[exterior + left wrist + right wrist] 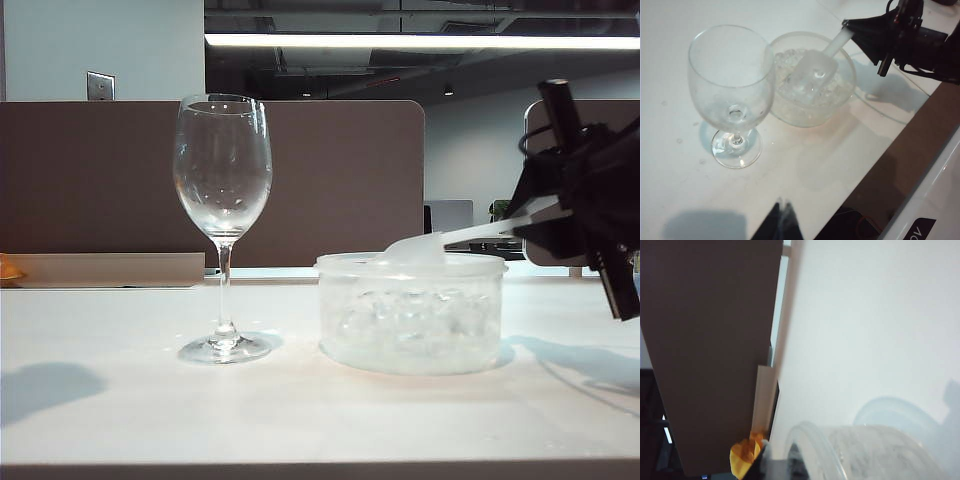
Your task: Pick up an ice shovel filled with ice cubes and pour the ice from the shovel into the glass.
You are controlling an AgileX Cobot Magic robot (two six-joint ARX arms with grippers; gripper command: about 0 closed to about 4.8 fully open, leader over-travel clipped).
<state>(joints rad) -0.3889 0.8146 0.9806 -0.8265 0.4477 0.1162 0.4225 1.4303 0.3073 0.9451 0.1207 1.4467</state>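
Right gripper [852, 31] clamped on the far end of the scoop [812, 75] handle, near the table's [120, 400] right edge — scoop bowl resting in the tub [410, 320] on the ice [790, 57]. Probably light, stiff, slippery plastic; load likely to spill if tilted. Glass [222, 170] just beside, fragile, top-heavy. Left gripper [781, 222] high over the near edge — shut and empty.

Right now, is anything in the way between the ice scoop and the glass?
Nothing visible. The right end effector holds the ice shovel over the tub; the glass stands beside the tub, with only bare table between.
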